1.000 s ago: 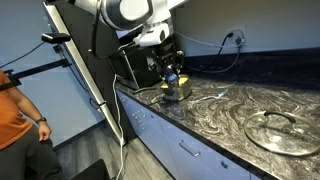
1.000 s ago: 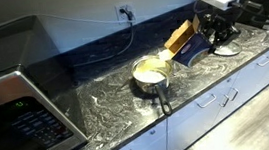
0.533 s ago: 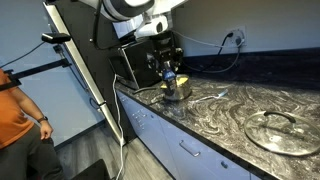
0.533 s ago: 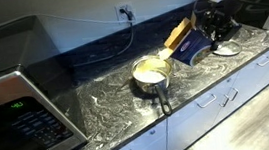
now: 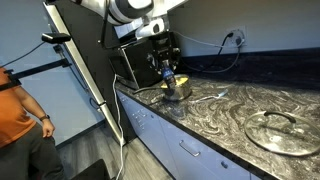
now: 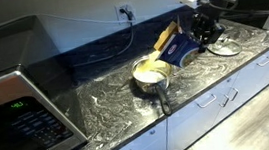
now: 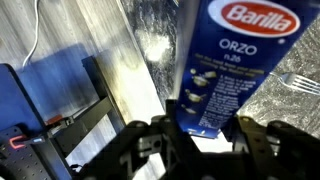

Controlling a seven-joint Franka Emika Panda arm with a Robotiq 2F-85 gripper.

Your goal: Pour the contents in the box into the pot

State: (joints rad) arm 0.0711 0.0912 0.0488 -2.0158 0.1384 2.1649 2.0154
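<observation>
The hand [image 6: 201, 38] is gripping the box [image 6: 177, 48] by its lower end. In the wrist view its fingers [image 7: 165, 140] are pressing on either side of the blue carton [image 7: 225, 60], so it is clamped on the box, not open.

Compared with a second ago, the hand is tipping the box further. Then the box was leaning only partway and sat nearer the hand's side. Now it is lying closer to level and has moved across toward the pot [image 6: 151, 75]. The yellow flaps [image 6: 163, 37] are sticking up and out, reaching over the pot's rim on the hand's side, and the box is hanging clear above the pot without touching it. In an exterior view the box [image 5: 170, 78] is sitting right over the pot [image 5: 178, 90].

To my eye that means the pour is getting under way, with the mouth now low enough for the contents to start sliding out. I can't make out anything actually falling, and the pale inside of the pot is looking much the same, so little seems to have gone in yet.

The pot is not moving on the table [image 6: 98, 114]. The lid [image 6: 224, 47] is lying flat behind the hand, and the microwave [image 6: 17, 107] is standing well off to the side.
</observation>
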